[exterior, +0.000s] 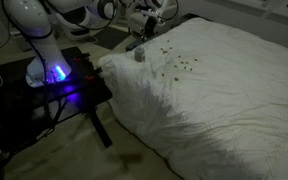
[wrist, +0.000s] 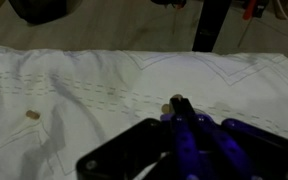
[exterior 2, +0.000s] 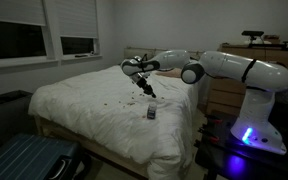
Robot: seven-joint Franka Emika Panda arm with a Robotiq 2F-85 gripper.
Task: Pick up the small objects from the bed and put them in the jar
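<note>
in an exterior view the jar [exterior: 139,55] sits upper middle on the bed [exterior: 234,110] beside the small objects [exterior: 174,62]; in an exterior view the gripper [exterior 2: 150,93] hangs just above it at frame centre; in the wrist view it is fully closed, hold unclear, so a pinched speck could slip and miss the jar.

The bed [exterior: 224,90] is covered in matt white cloth, wrinkled, with stitched lines showing in the wrist view. The arm [exterior 2: 234,68] has a smooth, glossy white shell, seemingly plastic. The gripper [wrist: 177,102] looks dark, hard and faintly shiny. The suitcase [exterior 2: 29,160] is ribbed.
</note>
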